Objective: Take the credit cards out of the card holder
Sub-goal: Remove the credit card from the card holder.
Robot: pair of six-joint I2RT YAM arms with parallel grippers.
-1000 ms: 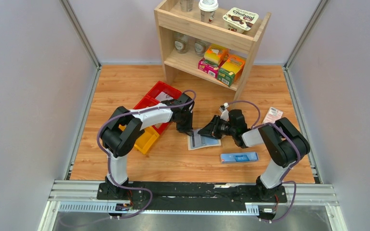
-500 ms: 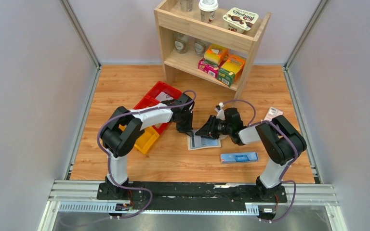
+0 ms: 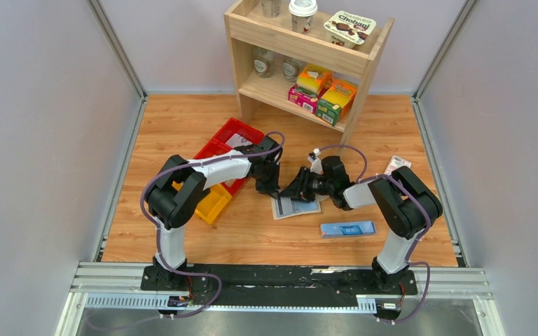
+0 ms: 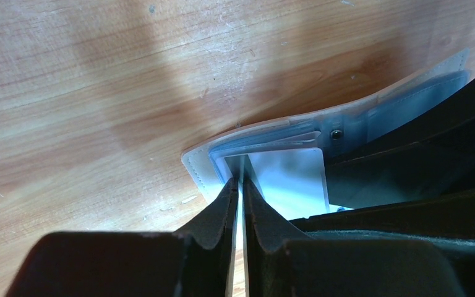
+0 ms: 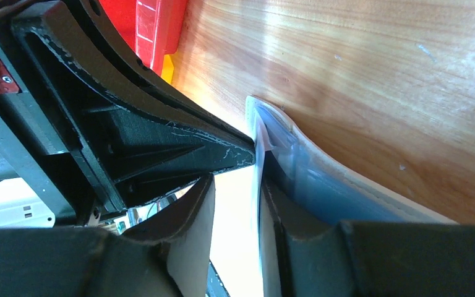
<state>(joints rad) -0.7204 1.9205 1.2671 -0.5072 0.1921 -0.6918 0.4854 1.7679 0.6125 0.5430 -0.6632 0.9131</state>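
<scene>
Our right gripper (image 3: pixel 298 189) has slid left over the last second and now sits just beside the left gripper (image 3: pixel 273 189), both over the holder (image 3: pixel 298 208). The holder lies open on the table (image 3: pixel 252 238), between the red bin (image 3: pixel 235 133) and the blue box (image 3: pixel 348 229). Our left jaws stand almost together, pinching a thin pale edge at the holder's corner. Our right jaws are narrow but apart. A thin white sheet stands in the gap against one finger (image 5: pixel 284 210); we cannot tell whether it is a card.

Card holder (image 4: pixel 266 133) cream w/ pale blue lining; worktop (image 3: pixel 182 126) orange-brown woodgrain; red bin (image 3: pixel 235 133), yellow bin (image 3: pixel 214 203), blue box (image 3: pixel 348 229).
</scene>
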